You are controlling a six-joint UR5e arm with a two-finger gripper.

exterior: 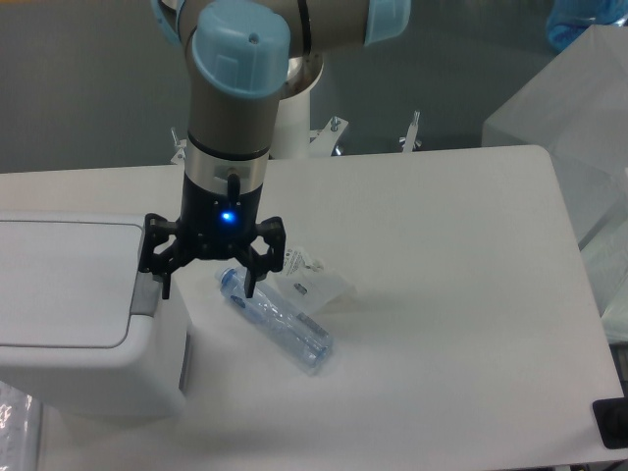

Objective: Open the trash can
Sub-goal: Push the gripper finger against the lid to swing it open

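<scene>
One trash can, lid down, under and left of the left finger. One gripper, fingers spread, holding nothing. One crushed plastic bottle below the right finger; one clear wrapper just right.

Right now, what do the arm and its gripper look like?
The arm has a silver-grey tube body with light blue round joint caps. The gripper is black, with two open linkage jaws and a small blue light glowing on its body.
</scene>
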